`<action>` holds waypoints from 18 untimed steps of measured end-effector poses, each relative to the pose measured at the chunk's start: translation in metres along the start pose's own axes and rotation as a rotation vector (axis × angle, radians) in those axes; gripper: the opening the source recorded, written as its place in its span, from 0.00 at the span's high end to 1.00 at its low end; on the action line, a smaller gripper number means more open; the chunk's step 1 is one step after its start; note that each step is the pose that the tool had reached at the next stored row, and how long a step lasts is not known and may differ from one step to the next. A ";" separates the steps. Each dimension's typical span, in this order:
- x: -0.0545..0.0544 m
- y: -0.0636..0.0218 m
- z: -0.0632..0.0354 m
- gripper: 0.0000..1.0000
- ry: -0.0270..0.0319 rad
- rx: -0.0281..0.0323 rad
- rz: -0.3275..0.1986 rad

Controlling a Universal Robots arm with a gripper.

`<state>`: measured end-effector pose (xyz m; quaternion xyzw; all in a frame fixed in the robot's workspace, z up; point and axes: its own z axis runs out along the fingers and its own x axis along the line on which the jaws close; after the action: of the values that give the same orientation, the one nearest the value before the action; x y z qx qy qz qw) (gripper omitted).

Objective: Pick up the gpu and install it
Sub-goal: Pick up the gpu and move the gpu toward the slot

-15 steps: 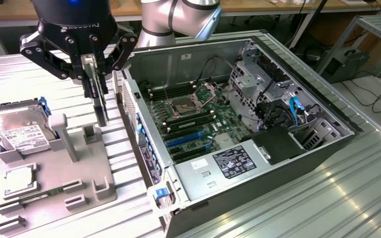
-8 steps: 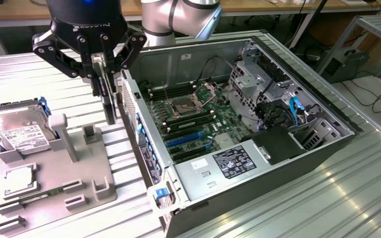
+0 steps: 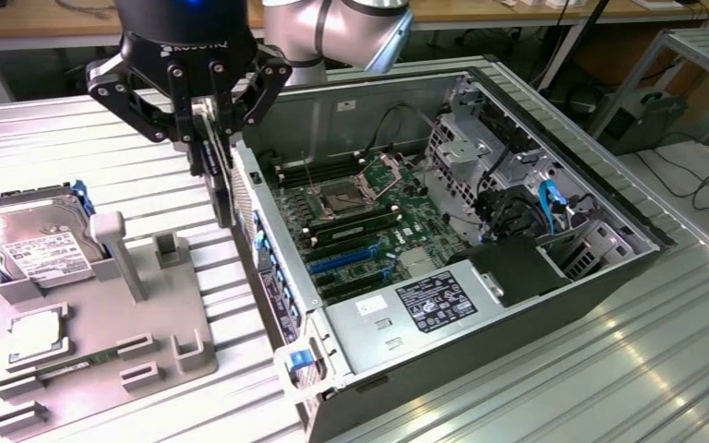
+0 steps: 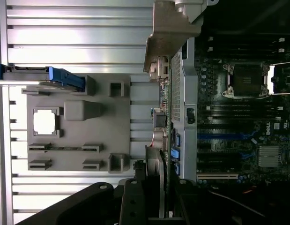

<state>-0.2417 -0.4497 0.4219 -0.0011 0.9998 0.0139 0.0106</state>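
Silver metal with long ridges makes up the bench. More tables and some cables are at the back of the room.

A big open computer case lies on the bench, on the exterior view's right. Inside it you can see the green board, blue slots and a silver box with a black label.

A gray tray sits on the exterior view's left, just beside the case. A hard drive stands in it on its edge. A square chip and a thin RAM stick lie in the tray too.

The end effector is up in the air, over the gap between the tray and the case. Its black fingers are close together, and they pinch the gpu by its top edge. The gpu hangs straight down, thin side to the camera. Its low end is just beside the case's near wall and higher than the tray. I cannot tell if it touches the wall.

In the wrist view the gpu is seen along its thin edge. It runs right along the case wall, with the tray on one side and the board on the other. It is not in a slot yet.
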 end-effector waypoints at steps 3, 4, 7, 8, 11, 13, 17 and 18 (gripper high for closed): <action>-0.007 0.0000 0.0002 0.72 -0.0001 -0.0001 0.000; -0.008 0.0000 0.0002 0.72 -0.0001 -0.0001 0.000; -0.013 0.0000 0.0003 0.72 0.0000 -0.0001 0.000; -0.016 0.0000 0.0004 0.72 0.0000 -0.0001 0.000; -0.023 -0.0001 0.0005 0.72 0.0000 0.0000 0.000; -0.028 -0.0001 0.0006 0.72 0.0000 0.0000 0.000; -0.035 -0.0001 0.0008 0.72 0.0000 -0.0001 0.000; -0.036 -0.0001 0.0008 0.72 0.0000 0.0000 0.000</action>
<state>-0.2053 -0.4497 0.4219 -0.0011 0.9998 0.0139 0.0106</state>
